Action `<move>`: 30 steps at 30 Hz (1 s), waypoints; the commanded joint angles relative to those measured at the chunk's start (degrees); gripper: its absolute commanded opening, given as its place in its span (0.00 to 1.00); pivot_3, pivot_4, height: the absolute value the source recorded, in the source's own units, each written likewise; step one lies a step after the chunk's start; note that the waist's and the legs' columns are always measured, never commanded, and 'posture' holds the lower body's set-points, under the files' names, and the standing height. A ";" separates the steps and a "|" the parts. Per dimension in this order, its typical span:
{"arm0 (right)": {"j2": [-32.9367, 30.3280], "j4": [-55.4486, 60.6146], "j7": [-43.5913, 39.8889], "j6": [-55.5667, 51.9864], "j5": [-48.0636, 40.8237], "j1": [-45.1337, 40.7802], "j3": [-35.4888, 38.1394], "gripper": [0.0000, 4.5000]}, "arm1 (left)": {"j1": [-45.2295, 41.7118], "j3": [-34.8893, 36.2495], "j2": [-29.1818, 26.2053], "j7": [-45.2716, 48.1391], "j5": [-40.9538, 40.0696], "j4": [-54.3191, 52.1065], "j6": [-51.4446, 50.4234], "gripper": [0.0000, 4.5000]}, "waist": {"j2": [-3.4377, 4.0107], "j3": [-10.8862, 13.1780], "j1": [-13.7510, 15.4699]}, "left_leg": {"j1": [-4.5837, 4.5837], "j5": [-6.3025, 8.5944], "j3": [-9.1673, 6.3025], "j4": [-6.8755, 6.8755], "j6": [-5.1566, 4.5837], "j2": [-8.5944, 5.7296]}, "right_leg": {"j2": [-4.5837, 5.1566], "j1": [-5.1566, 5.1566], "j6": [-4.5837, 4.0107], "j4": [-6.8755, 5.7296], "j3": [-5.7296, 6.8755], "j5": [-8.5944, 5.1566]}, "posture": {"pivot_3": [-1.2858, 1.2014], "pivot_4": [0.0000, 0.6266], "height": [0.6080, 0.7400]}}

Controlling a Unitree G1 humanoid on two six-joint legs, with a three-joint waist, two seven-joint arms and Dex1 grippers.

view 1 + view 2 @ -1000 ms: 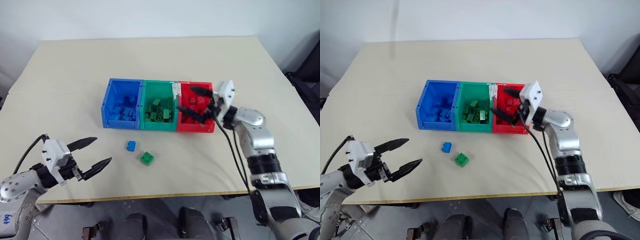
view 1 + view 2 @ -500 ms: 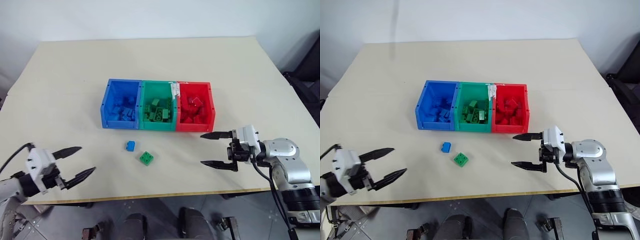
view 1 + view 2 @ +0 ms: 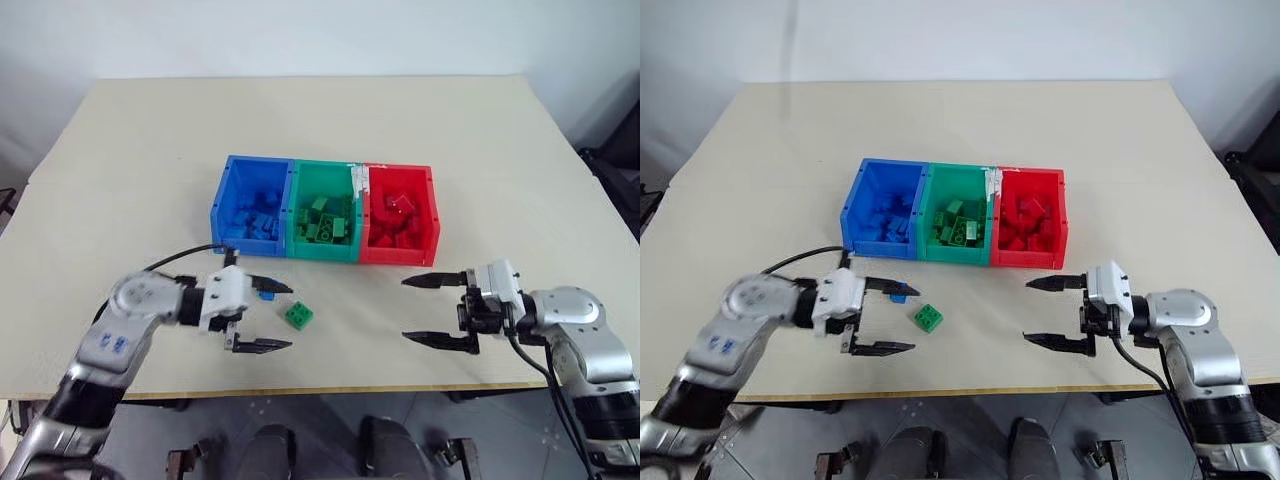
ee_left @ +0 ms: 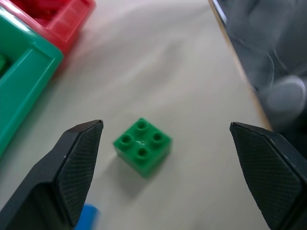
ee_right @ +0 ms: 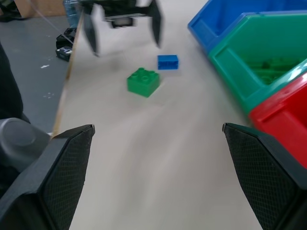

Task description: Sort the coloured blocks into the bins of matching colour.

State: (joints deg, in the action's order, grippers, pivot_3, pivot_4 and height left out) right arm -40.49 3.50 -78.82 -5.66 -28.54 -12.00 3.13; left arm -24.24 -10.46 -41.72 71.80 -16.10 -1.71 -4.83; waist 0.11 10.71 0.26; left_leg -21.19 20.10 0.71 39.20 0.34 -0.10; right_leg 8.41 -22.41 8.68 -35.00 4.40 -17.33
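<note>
Three joined bins stand mid-table: blue (image 3: pixel 221 195), green (image 3: pixel 322 250) and red (image 3: pixel 432 210), each holding several blocks of its own colour. In front of them a green block (image 3: pixel 297 314) and a blue block (image 3: pixel 265 295) lie loose on the table. My left gripper (image 3: pixel 290 318) is open, its fingertips on either side of the green block (image 4: pixel 142 146) without touching it; the blue block lies beside its far finger. My right gripper (image 3: pixel 405 310) stands open and empty in front of the red bin, pointing towards the left gripper (image 5: pixel 124 40).
The pale table (image 3: pixel 480 150) runs wide behind and beside the bins. Its front edge (image 3: pixel 350 388) lies close in front of both grippers. A black cable (image 3: pixel 175 262) loops from the left wrist over the table.
My left arm has swung in from the table's front left corner to the green block. My right gripper pulled back from the red bin to the front, then stayed still.
</note>
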 commanded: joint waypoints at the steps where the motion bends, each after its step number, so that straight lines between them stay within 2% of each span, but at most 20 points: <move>1: -1.26 4.07 1.97 -0.66 -0.95 1.51 2.21 0.99 | -5.78 -5.07 1.48 4.66 6.05 10.44 6.28 1.00 | 0.00 0.00 -0.14 | 0.00 -0.01 0.03 0.00 -0.02 0.00 | 0.00 -0.02 0.01 0.01 0.00 0.00 | 0.52 0.24 1.00; 6: -2.32 6.57 4.02 -1.45 -1.24 4.70 4.21 0.99 | -12.08 -7.31 7.16 6.20 8.21 19.78 11.38 1.00 | -0.02 0.01 0.18 | -0.05 -0.02 0.04 0.01 -0.04 -0.02 | 0.00 -0.04 0.03 0.02 0.00 0.02 | 0.52 0.24 1.00; 9: -2.64 8.38 5.09 -1.32 -1.18 7.02 4.94 1.00 | -13.83 -8.50 9.48 6.85 9.39 22.08 12.45 0.88 | -0.03 0.01 0.75 | -0.07 -0.02 0.03 0.03 -0.06 -0.01 | 0.00 -0.03 0.06 0.02 0.00 0.03 | 0.52 0.24 1.00; 15: -2.31 10.13 7.27 -1.77 -1.20 8.96 6.09 1.00 | -14.20 -8.52 9.53 6.80 11.48 23.84 15.29 0.45 | -0.03 0.01 0.98 | -0.04 -0.03 0.06 0.05 -0.07 -0.01 | 0.00 -0.02 0.10 0.02 -0.02 0.05 | 0.52 0.24 1.00; 16: -2.21 10.22 7.70 -1.77 -1.21 9.13 6.33 1.00 | -14.26 -8.37 9.44 6.59 11.71 23.92 15.39 0.42 | -0.03 0.01 1.04 | -0.04 -0.03 0.05 0.07 -0.08 -0.01 | 0.00 -0.01 0.11 0.02 -0.02 0.06 | 0.52 0.24 1.00; 19: -1.54 10.80 10.05 -1.92 -1.59 9.95 7.42 1.00 | -14.80 -5.84 10.97 4.41 9.04 22.23 13.00 0.42 | -0.03 0.01 1.09 | -0.04 -0.04 0.04 0.09 -0.08 -0.01 | 0.00 0.01 0.13 0.02 -0.02 0.07 | 0.52 0.24 1.00; 23: 0.62 12.55 13.93 -1.57 -2.85 12.42 9.40 1.00 | -18.31 1.47 17.38 -4.66 1.33 17.02 1.63 0.42 | -0.10 0.06 1.43 | -0.14 -0.04 -0.08 0.21 -0.10 -0.03 | 0.02 0.02 0.16 0.01 0.00 0.09 | 0.52 0.24 1.00; 27: 4.42 14.66 18.58 -0.54 -3.39 13.57 9.92 1.00 | -23.91 5.91 21.71 -17.81 2.79 19.07 -4.07 0.42 | -0.12 0.06 1.27 | -0.30 -0.02 -0.18 0.46 -0.14 -0.07 | 0.02 0.04 0.27 -0.01 0.02 0.14 | 0.52 0.24 1.00; 30: 7.94 14.43 22.85 1.49 -2.12 12.22 10.04 1.00 | -28.45 8.15 23.95 -25.35 4.34 23.65 -4.75 0.42 | -0.12 0.06 1.03 | -0.27 -0.02 -0.16 0.49 -0.15 -0.07 | 0.02 0.06 0.33 -0.01 0.00 0.18 | 0.52 0.24 1.00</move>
State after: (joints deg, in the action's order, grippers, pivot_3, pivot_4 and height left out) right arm -33.20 15.83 -58.26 -6.01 -30.61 1.16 11.73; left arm -51.22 -4.01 -18.07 50.49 -12.72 20.45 -9.09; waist 0.00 10.77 1.30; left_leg -21.44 20.08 0.58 39.69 0.20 -0.17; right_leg 8.43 -22.36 9.02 -35.02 4.39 -17.15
